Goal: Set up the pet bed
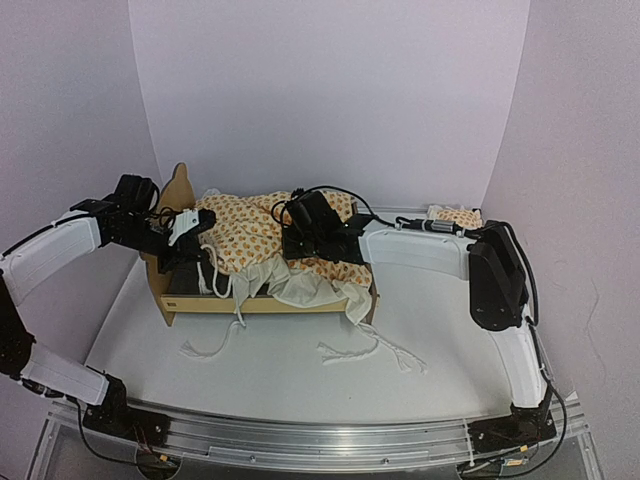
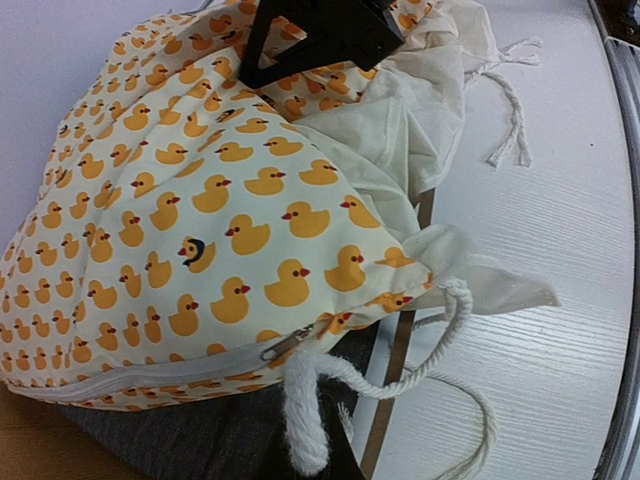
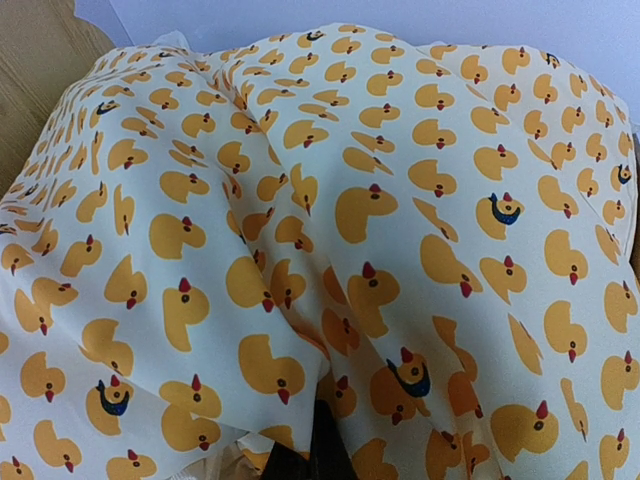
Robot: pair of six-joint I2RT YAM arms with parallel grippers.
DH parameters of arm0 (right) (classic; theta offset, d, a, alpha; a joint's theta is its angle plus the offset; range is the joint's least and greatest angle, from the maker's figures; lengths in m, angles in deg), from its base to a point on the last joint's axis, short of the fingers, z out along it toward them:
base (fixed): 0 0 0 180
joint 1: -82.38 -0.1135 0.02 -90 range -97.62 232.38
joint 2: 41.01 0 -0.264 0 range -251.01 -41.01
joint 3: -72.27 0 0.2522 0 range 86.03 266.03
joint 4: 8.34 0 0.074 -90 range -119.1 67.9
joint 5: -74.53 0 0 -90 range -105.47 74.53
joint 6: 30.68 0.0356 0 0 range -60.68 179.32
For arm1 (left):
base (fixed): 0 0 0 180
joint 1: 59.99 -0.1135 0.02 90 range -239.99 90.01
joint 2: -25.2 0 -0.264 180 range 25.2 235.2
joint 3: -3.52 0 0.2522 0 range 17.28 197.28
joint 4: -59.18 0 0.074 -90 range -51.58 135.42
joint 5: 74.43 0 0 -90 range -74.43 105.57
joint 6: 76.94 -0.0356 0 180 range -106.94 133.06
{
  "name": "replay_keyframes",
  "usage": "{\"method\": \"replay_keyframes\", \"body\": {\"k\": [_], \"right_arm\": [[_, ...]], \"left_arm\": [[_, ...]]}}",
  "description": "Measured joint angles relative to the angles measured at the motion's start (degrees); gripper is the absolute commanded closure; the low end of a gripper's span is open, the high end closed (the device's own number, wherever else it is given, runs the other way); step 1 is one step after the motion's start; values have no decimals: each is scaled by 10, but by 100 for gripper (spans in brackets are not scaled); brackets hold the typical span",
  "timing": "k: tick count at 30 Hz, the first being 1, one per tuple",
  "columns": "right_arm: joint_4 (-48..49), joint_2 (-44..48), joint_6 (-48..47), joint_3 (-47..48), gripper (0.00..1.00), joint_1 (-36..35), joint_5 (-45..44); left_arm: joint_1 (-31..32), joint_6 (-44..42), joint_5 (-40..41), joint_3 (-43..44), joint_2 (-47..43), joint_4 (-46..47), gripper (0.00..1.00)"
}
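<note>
The pet bed (image 1: 270, 304) is a plywood frame with its scalloped headboard (image 1: 180, 190) on the left. The duck-patterned mattress cushion (image 1: 250, 235) lies bunched on it, with its white ruffle hanging over the near rail. My left gripper (image 1: 195, 250) is at the head end, apparently shut on a white cord (image 2: 300, 400) from the cushion, beside the zipper (image 2: 290, 343) and above the dark grey base (image 2: 150, 440). My right gripper (image 1: 300, 240) sits on the cushion's middle. Its dark fingers (image 3: 320, 455) pinch the duck fabric (image 3: 330, 230). The bed's wood also shows in the right wrist view (image 3: 30, 60).
The small matching pillow (image 1: 458, 215) lies at the back right by the right arm. Loose white cords (image 1: 370, 350) trail on the white table in front of the bed. Purple walls close in on the back and both sides.
</note>
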Motion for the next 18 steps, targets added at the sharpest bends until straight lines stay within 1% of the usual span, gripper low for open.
{"method": "replay_keyframes", "body": {"k": [6,9,12,18], "right_arm": [[0,0,0,-1,100,0,0],[0,0,0,-1,100,0,2],[0,0,0,-1,100,0,5],[2,0,0,-10,100,0,7]], "left_arm": [[0,-3,-26,-4,0,-38,100],[0,-4,-28,-16,-1,-38,100],[0,-2,-24,-38,6,-23,100],[0,4,-6,-60,53,34,100]]}}
